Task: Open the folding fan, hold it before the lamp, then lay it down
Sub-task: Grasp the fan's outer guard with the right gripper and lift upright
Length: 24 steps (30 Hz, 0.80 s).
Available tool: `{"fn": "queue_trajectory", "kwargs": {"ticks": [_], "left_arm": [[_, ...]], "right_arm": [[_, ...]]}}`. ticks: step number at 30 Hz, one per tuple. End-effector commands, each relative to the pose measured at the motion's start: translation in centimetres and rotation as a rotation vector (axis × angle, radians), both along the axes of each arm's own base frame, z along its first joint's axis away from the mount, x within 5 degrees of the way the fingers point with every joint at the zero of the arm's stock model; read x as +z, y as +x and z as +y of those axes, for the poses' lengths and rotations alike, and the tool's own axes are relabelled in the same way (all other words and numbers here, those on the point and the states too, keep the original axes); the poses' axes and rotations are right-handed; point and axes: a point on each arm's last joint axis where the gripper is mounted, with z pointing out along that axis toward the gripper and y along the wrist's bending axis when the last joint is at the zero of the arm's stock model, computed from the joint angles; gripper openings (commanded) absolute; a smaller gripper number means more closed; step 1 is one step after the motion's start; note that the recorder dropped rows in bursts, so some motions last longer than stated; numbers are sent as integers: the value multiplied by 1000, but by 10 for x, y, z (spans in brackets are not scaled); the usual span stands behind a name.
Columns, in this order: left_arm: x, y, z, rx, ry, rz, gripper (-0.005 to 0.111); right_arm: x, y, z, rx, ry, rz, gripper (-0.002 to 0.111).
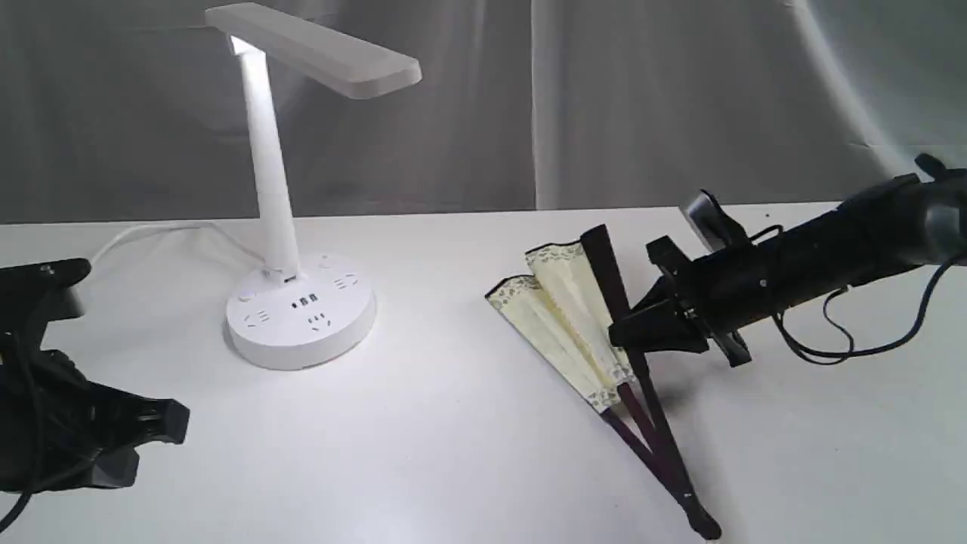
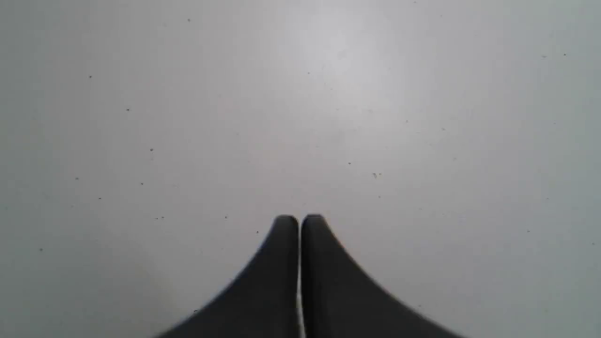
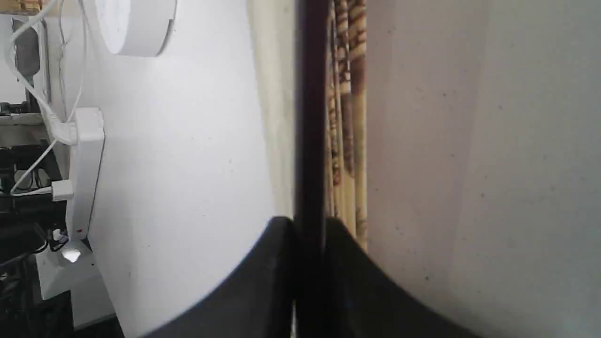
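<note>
Two arms flank the worktop. The right gripper has its fingers clenched on a dark guard of the folding fan, which is partly spread, its pivot seemingly resting on the worktop, well right of the lamp. The left gripper has its fingers pressed together, grasping nothing.

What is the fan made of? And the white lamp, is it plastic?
The folding fan has a leaf that looks like matte cream paper: it keeps sharp pleats. Its dark sticks look like stained wood, though painted plastic is possible. The lamp is probably plastic: smooth, evenly white, with a soft sheen and moulded sockets in its base.
</note>
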Motion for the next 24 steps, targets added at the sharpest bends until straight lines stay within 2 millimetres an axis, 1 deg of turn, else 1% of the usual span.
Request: {"fn": "queue_trajectory", "kwargs": {"ticks": [1,10,16,19,24], "left_arm": [[2,1,-1,-3,-4,-15,0],[3,3,-1,-8,-2,-36,0],[3,2,-1,-60,20,-43,0],[2,1,2,-114,72,-33,0],[1,0,3,-128,91,-28,0]], "right_arm": [[24,0,-3,-11,6,-51,0],[66,-2,-3,-9,0,-145,0],[95,-6,-2,-11,-3,-206,0],[106,-8,-2,-12,-3,-229,0],[121,-11,-2,-27,-5,-238,0]]}}
